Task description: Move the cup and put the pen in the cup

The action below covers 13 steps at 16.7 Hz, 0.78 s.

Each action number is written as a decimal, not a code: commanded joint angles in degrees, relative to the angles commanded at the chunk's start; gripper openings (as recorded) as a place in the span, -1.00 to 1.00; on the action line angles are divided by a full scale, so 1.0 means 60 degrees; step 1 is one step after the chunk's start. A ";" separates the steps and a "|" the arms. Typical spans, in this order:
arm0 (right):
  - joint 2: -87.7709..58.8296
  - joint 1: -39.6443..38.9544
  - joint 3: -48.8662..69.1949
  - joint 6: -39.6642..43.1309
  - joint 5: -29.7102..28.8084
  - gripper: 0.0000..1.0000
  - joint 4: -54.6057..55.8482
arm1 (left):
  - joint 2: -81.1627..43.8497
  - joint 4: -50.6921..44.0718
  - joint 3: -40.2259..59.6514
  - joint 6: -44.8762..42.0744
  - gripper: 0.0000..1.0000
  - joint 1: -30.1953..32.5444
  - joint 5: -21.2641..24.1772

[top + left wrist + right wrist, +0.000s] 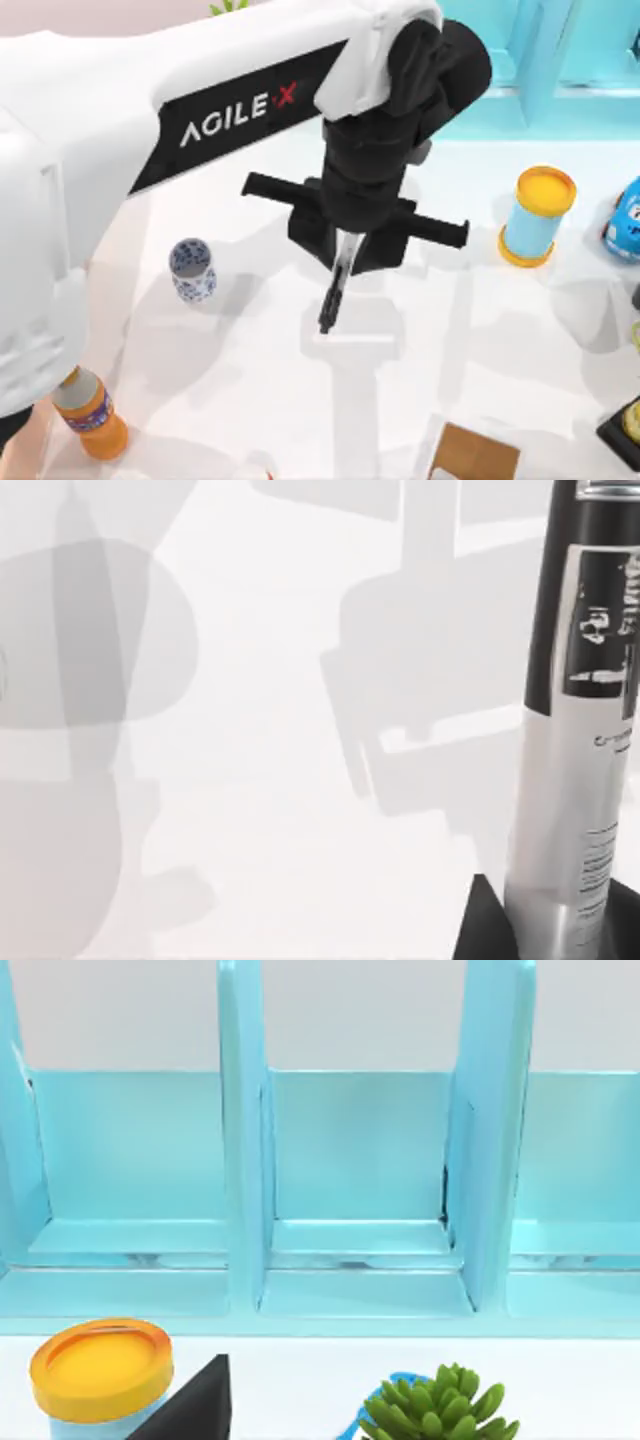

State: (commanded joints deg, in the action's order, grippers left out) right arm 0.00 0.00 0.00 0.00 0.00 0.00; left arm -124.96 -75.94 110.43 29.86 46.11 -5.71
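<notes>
The white table (pixel 250 400) has bare room through its middle; things sit toward its edges. One AgileX left arm (pixel 150 130) reaches from the top view's left across to the centre. Its left gripper (pixel 345 262) hangs over the open middle, fingers pinching the upper end of one black pen (pixel 333 290), which points down, slightly tilted, tip above the tabletop. One cup (pixel 192 269) stands upright left of the pen, well apart from it. At the right sits one light-blue cylinder with yellow ends (pixel 537 217), beside a blue toy car (pixel 625 222) at the edge; one orange bottle (pixel 90 412) stands at lower left. The left wrist view adds the pen's label band (pixel 580 780) close up; the right wrist view shows a turquoise shelf (pixel 360 1160) and a green succulent (pixel 440 1415).
</notes>
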 joint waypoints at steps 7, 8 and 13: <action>0.0000 0.0000 0.0000 0.0000 0.0000 1.00 0.0000 | 0.1086 0.2077 -0.1862 -0.0476 -1.00 -0.0058 -0.0665; 0.0000 0.0000 0.0000 0.0000 0.0000 1.00 0.0000 | 0.1430 0.2764 -0.2439 -0.0626 -1.00 -0.0084 -0.0855; 0.0000 0.0000 0.0000 0.0000 0.0000 1.00 0.0000 | 0.3561 0.7156 -0.5998 -0.1603 -1.00 -0.0275 -0.1904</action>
State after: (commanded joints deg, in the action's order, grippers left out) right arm 0.00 0.00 0.00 0.00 0.00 0.00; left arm -103.60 -33.01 74.44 20.25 44.46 -17.13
